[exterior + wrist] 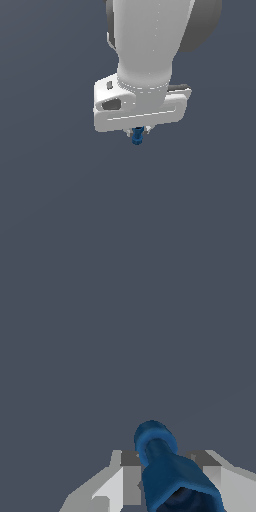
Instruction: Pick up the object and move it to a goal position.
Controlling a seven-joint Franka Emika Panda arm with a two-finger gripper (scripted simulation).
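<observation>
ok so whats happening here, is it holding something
Yes. A white robot arm's hand is shut on a small blue piece, which sticks out below the fingers. The wrist view shows the blue piece clamped between the two grey fingers. Around it there is only plain dark grey background, and no goal marker shows in either view.

Beneath my tool a single flat surface (55, 200) of uniform slate grey fills the exterior view from edge to edge, with no seam, border or texture visible. In my wrist view the same plain grey surface (75, 346) occupies the whole frame beyond my tool. I see nothing lying directly on it in either view.
</observation>
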